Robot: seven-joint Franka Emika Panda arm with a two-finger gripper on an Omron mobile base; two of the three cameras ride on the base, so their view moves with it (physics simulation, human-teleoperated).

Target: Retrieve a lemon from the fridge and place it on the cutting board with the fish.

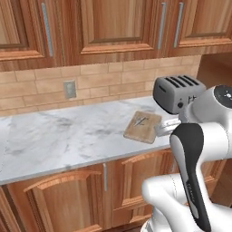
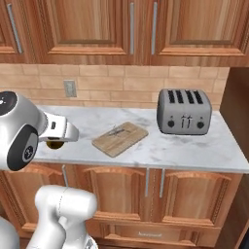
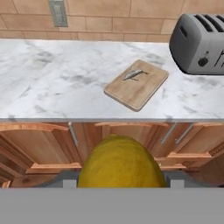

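My gripper [image 3: 121, 180] is shut on the lemon [image 3: 120, 162], a yellow-olive fruit that bulges up large between the two finger tips in the hand view. In the right base view the lemon [image 2: 55, 144] hangs under the hand in front of the counter's front edge, left of the cutting board [image 2: 124, 140]. The light-brown cutting board [image 3: 144, 89] lies on the counter ahead of the hand and slightly right, with the small silvery fish [image 3: 134, 75] on its far end. From the left base view, the board [image 1: 146, 131] with the fish [image 1: 140, 121] lies left of the arm. The fridge is out of view.
A grey toaster [image 2: 184, 111] stands on the marble counter [image 3: 52, 78] just right of the board. A wall outlet [image 3: 58, 12] sits on the tile backsplash. Wooden cabinets run above and below the counter. Bare marble stretches left of the board.
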